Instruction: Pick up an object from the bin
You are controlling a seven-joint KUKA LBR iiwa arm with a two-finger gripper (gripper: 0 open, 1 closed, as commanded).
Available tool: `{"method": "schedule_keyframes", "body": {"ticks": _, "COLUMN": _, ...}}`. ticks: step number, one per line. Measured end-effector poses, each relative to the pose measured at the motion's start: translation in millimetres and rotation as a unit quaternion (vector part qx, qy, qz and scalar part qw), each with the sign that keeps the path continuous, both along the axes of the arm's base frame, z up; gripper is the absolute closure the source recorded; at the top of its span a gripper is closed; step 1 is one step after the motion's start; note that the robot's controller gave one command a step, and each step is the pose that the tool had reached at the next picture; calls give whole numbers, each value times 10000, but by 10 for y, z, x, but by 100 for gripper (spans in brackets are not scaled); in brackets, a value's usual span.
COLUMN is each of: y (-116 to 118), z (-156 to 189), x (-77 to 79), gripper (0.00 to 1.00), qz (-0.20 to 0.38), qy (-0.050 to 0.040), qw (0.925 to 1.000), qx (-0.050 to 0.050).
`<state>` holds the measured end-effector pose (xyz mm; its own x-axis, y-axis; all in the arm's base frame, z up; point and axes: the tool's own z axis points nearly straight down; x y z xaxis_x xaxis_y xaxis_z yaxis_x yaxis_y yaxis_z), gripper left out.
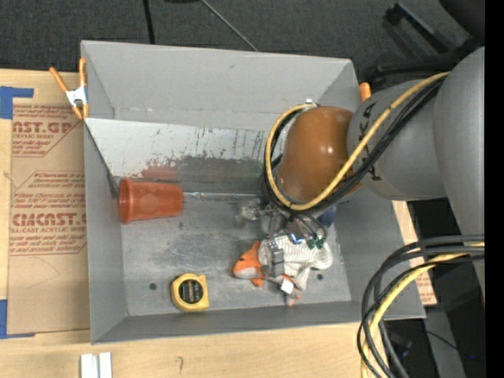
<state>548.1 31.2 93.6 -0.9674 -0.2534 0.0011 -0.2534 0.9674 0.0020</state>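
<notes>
My gripper point(274, 258) is down at the bin's floor in the front right part, among a small heap. Just left of it lies an orange and white thing point(246, 265), touching or nearly touching it. To its right sits a crumpled white thing with green marks point(309, 256). A small white and red piece point(288, 287) lies just in front of it. The wrist's orange cover hides the upper part of the gripper.
An orange plastic cup point(150, 201) lies on its side at the left, by the back slope. A yellow tape measure point(190, 291) rests near the front wall, left of the heap. The arm and its cables fill the right side.
</notes>
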Motion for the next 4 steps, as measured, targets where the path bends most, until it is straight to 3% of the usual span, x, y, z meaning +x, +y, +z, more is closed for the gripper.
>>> {"method": "schedule_keyframes", "body": {"ticks": 1, "y": -260, "z": -86, "x": -374, "gripper": 100, "qz": -88, "qy": -29, "qw": 10000, "qx": -2}}
{"method": "schedule_keyframes", "body": {"ticks": 2, "y": -260, "z": -86, "x": -374, "gripper": 100, "qz": -89, "qy": -29, "qw": 10000, "qx": -2}}
{"method": "schedule_keyframes", "body": {"ticks": 3, "y": -74, "z": -73, "x": -375, "gripper": 100, "qz": -77, "qy": -17, "qw": 10000, "qx": -8}}
{"method": "schedule_keyframes", "body": {"ticks": 4, "y": -302, "z": 1875, "x": -137, "gripper": 100, "qz": -114, "qy": -67, "qw": 9999, "qx": -8}}
